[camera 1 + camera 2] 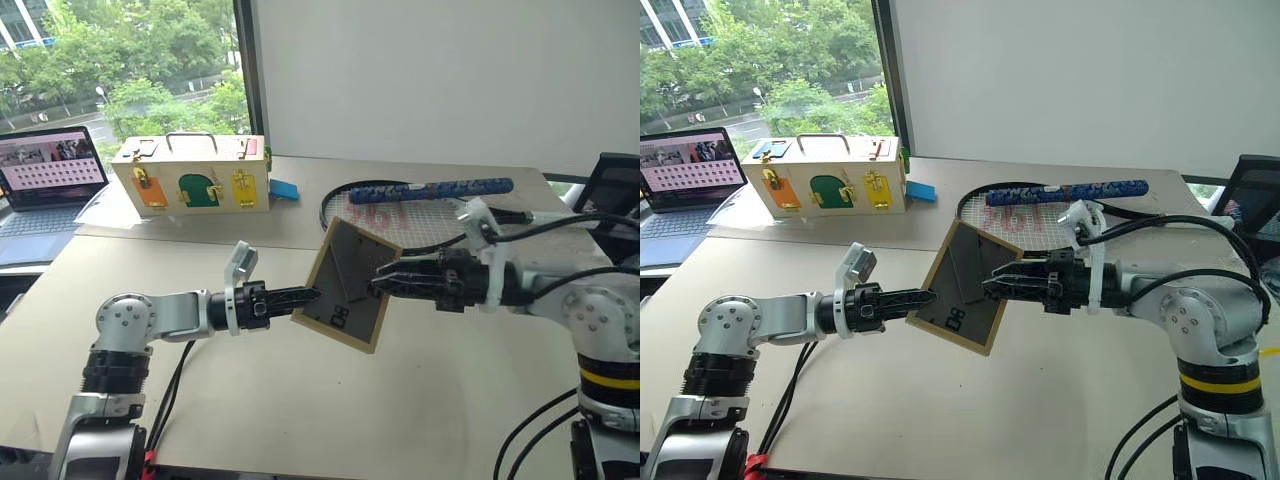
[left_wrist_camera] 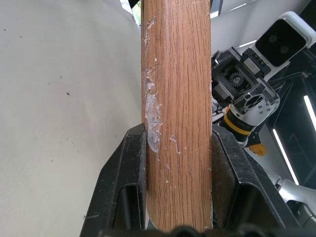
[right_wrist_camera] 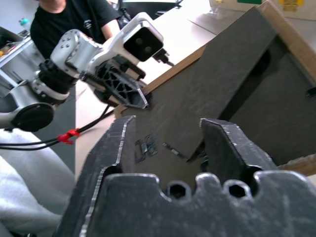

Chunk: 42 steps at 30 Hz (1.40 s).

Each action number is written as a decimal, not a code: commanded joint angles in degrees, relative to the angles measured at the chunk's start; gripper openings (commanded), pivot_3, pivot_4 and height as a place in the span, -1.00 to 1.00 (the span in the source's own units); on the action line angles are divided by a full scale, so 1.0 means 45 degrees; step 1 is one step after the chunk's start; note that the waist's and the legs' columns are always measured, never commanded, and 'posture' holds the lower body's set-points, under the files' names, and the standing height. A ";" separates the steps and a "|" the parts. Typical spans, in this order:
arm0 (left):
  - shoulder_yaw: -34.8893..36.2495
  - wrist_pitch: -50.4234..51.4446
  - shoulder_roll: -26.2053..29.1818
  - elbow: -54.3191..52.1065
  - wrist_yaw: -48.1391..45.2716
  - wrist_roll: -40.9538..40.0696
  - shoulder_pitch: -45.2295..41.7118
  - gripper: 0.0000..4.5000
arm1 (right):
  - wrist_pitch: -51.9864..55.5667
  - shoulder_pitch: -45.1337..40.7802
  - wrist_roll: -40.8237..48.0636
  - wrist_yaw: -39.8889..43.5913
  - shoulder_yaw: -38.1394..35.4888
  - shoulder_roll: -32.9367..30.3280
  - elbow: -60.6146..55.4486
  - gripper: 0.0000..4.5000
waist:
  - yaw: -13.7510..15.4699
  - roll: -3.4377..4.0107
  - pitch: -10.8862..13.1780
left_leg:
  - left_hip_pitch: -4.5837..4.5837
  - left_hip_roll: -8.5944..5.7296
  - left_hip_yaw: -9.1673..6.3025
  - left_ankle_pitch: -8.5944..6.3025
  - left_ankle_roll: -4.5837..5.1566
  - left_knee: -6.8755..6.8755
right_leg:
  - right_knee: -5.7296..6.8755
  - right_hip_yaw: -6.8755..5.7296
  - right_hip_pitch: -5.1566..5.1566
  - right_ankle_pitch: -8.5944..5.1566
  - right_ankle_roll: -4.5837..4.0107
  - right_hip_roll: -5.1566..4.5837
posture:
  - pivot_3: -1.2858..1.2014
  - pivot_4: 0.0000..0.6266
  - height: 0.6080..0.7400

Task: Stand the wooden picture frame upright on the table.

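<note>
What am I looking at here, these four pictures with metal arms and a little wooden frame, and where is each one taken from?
This is a humanoid robot with two arms, each ending in two black fingers. Two pictures come from cameras on its head, looking down over a large beige table. The other two come from cameras on its wrists, looking along the fingers.

The left gripper is clamped on the edge of a small light-wood picture frame, held tilted above the table with its dark grey backing showing. The right gripper is at that backing, fingers open.

On the table lie a cream wooden box with coloured doors, a racket with a blue stick lying across it and a laptop.
</note>
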 commanded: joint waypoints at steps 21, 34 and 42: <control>0.1015 -0.0046 -0.0659 0.0257 -0.0215 0.0680 -0.0462 -0.48 | -0.1786 0.0316 0.0879 0.1710 -0.0519 0.0098 -0.1012 0.50 | -0.0149 0.0000 0.0000 | -0.0040 0.0000 0.0000 0.0008 -0.0007 0.0008 | 0.0063 0.0003 -0.0063 0.0000 0.0000 0.0002 | 0.03 -0.52 0.70; 0.1762 0.1079 -0.0366 0.3402 0.0924 -0.2137 -0.2001 -0.48 | -0.7037 0.2462 -0.3885 0.1034 -0.1787 -0.2534 0.0429 0.50 | -0.0143 -0.0001 0.0001 | -0.0045 -0.0002 0.0002 0.0008 -0.0006 0.0014 | 0.0072 0.0010 -0.0083 -0.0004 0.0005 0.0003 | 0.03 -0.52 0.70; 0.1520 0.1314 -0.0664 0.4419 0.1651 -0.2923 -0.2559 -0.48 | -1.8679 0.3690 -1.2914 -0.2770 0.0890 -0.3105 0.3125 0.50 | -0.0213 0.0001 0.0000 | -0.0043 -0.0002 0.0002 0.0023 -0.0031 0.0010 | 0.0078 0.0013 -0.0098 -0.0003 0.0004 0.0004 | 0.03 -0.52 0.70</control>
